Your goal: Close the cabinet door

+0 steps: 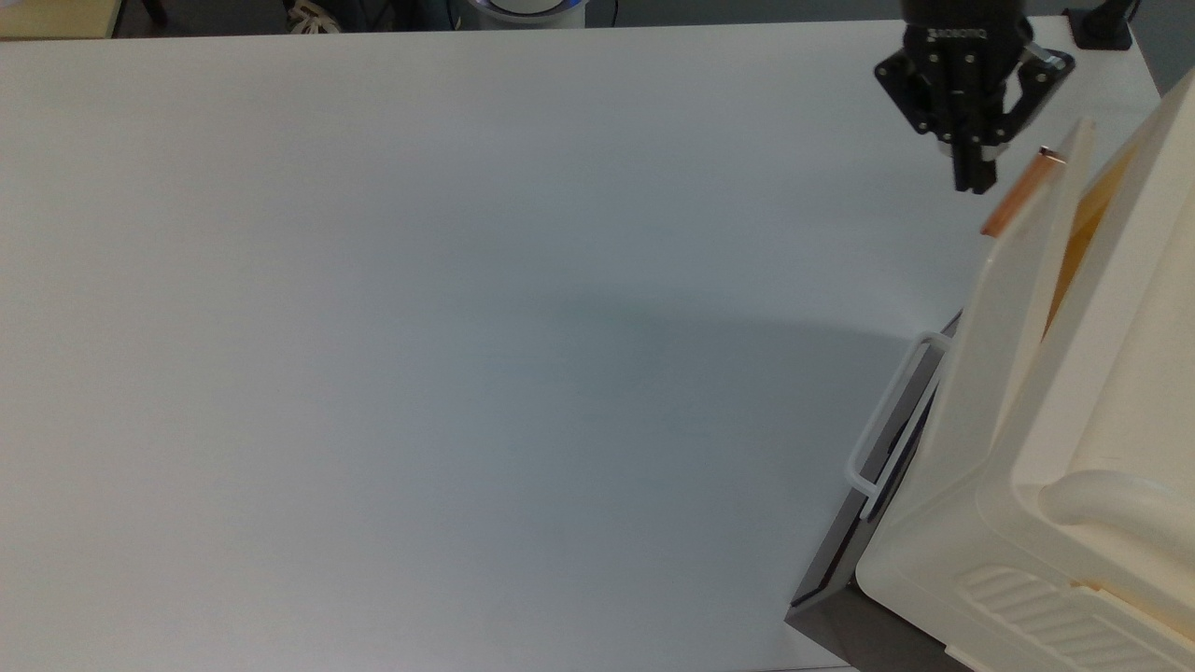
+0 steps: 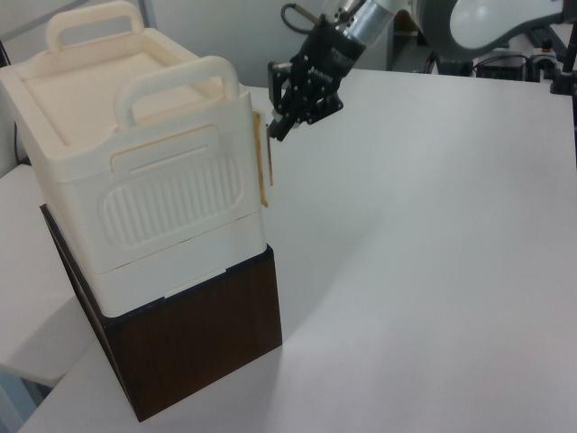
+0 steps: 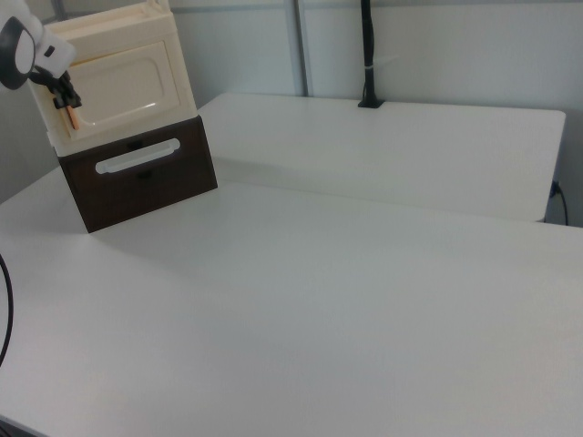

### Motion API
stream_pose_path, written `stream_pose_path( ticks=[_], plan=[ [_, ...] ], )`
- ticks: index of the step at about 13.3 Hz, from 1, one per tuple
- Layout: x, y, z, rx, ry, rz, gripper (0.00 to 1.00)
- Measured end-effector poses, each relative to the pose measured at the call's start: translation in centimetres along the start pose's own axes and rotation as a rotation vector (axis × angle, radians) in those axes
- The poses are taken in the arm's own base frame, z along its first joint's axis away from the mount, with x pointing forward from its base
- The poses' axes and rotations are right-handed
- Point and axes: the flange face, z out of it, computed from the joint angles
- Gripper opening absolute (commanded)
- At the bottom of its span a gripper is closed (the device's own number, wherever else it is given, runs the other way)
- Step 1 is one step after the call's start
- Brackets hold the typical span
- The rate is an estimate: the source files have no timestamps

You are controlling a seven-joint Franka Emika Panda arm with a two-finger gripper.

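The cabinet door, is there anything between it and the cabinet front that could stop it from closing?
Nothing visible does. The cabinet door stands slightly ajar, and the narrow gap to the cabinet looks free. The gripper is on the outer side, beside the orange handle.

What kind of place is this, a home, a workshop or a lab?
Most likely a robotics lab or office workspace. A robot arm's gripper works over a wide bare white table, and a cream plastic cabinet sits on a dark brown drawer unit like a test prop. Desks with monitors stand behind.
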Motion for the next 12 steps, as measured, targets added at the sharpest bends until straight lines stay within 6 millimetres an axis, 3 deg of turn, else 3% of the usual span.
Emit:
stream_pose_path(
  ticks=[3,4,7,12],
  plan=[
    [-3.5,-1.5,1.3,0.051,-0.015,-0.038,0.12],
    [-3.8,-1.7,1.4,0.061,-0.015,-0.040,0.12],
    [-3.9,-1.8,1.7,0.076,-0.010,-0.041,0.13],
    [-3.7,-1.4,2.0,0.065,-0.003,-0.123,0.32]
  ],
)
